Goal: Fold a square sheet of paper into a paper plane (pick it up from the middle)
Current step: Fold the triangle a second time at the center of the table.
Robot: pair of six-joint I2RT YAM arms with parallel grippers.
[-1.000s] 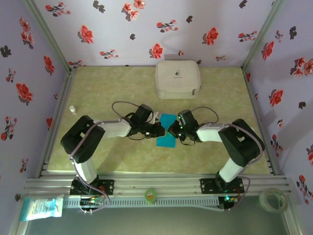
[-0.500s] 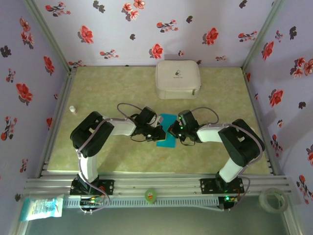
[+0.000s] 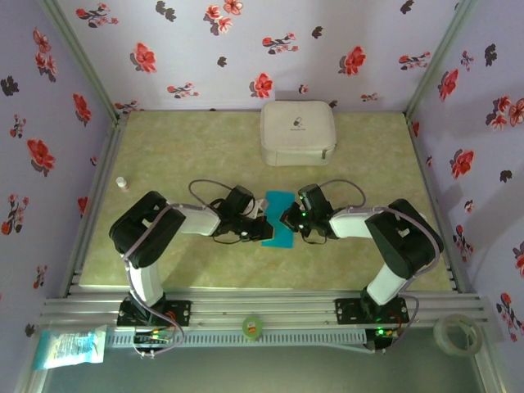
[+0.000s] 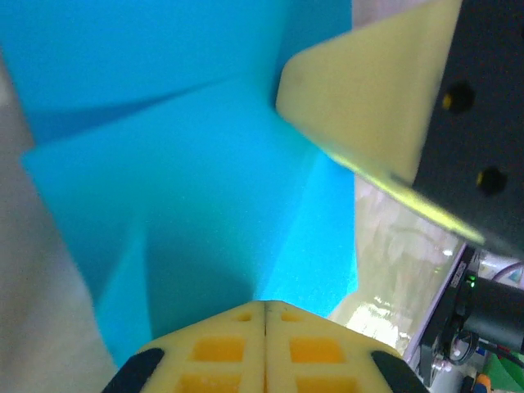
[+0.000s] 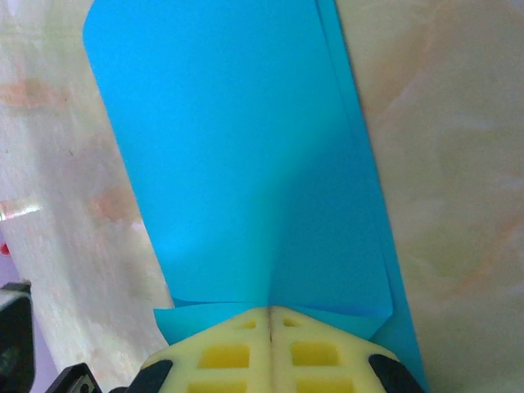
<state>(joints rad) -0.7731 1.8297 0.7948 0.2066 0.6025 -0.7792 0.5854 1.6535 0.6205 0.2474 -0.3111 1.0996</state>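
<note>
Top external view showed the square sheet of paper (image 3: 277, 236), thin, limp and easily creased, partly folded at the middle of the table (image 3: 164, 147), with left gripper (image 3: 259, 226) and right gripper (image 3: 287, 218) both closed, pinching opposite edges, likely the safest holds.

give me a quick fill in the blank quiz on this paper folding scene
1. The thin folded sheet of paper is coloured ____.
2. The left claw and the right claw are both ____ on that paper.
3. Of the two claws, ____ touches the white rounded-square zip case.
Missing words: blue; shut; neither
</note>
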